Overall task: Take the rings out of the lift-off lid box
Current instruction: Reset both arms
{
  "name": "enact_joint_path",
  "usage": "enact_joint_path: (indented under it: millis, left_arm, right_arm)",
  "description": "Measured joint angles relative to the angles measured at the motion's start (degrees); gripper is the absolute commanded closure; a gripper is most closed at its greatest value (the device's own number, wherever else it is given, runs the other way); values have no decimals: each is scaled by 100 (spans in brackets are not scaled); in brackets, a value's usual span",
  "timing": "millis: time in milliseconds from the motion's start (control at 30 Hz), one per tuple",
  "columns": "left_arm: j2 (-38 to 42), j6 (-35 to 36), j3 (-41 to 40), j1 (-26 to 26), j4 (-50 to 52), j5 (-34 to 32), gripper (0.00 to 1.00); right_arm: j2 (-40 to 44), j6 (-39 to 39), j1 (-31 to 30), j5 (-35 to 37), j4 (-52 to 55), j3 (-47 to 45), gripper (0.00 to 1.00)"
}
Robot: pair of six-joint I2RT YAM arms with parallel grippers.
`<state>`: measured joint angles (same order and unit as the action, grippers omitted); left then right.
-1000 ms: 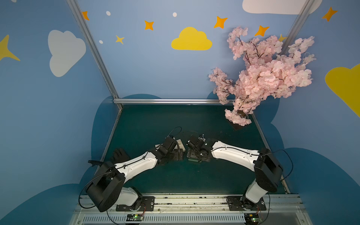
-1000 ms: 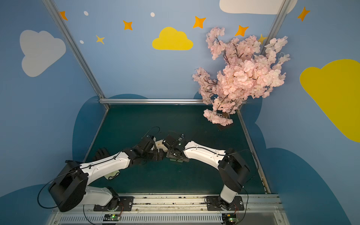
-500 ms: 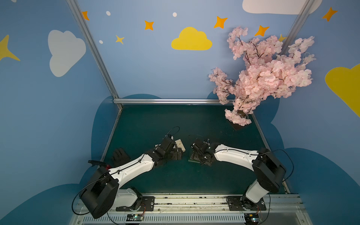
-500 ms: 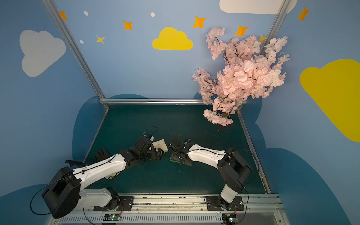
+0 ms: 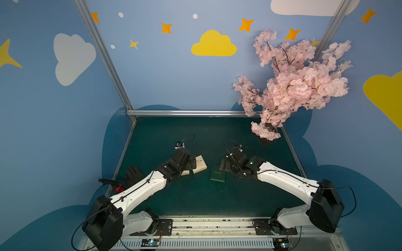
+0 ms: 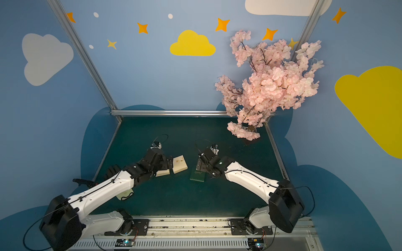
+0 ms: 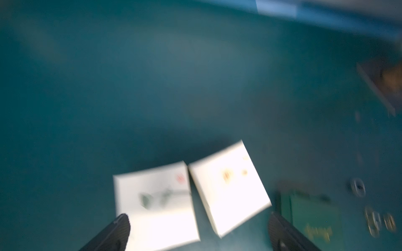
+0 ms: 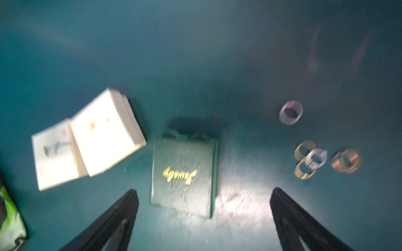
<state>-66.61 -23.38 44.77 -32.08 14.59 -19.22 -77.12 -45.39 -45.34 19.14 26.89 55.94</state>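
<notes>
Both the left gripper (image 7: 198,214) and the right gripper (image 8: 204,190) are wide open and hold nothing, and the rings (image 8: 313,159) lie on the mat (image 8: 195,54) just ahead of the right gripper, out past one finger, so a low swing could knock them rolling away.

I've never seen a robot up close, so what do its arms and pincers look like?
The left arm and right arm have white shells, bulky black joints and thin black cables. The left gripper and right gripper each have two black tapered fingers.
</notes>
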Motion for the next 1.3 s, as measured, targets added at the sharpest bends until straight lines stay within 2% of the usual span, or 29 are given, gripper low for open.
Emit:
enact_joint_path:
  millis: [167,300,500,667,733,867,1167,1300]
  left_arm:
    - [678,544,-568,1091,-962,-813,1]
    - [398,1064,-1386,1864,-1947,-1049,1]
    - [-632,1878,-2284,2247,-3764,-940,1]
    - [-1005,2028,-2529,2459,-4741,-584,1]
    - [-1102,2041,-2531,2500,-5158,-527,0]
    - [-1464,2041,-2529,2557,-5838,-470,1]
    - [-1829,1945,-2170,2903,-5683,-55,0]
    - [-1886,1840,-1971,3104,-5582,188,0]
  right_arm:
    - [1032,1655,914,481,-1753,-992,3]
    - [1499,2643,1648,640,-2940,-2046,3]
    - [2061,3263,2900,503,-4212,-3521,3]
    - [2192,3390,3668,260,-4859,-4000,3]
    - [1996,3451,3818,144,-5243,-4079,3]
    - [920,3676,3998,-55,-6249,-4109,3]
    - [-973,4127,4350,-951,-7350,-3543,3]
    - [-1040,4264,4301,-1185,-7392,-3526,3]
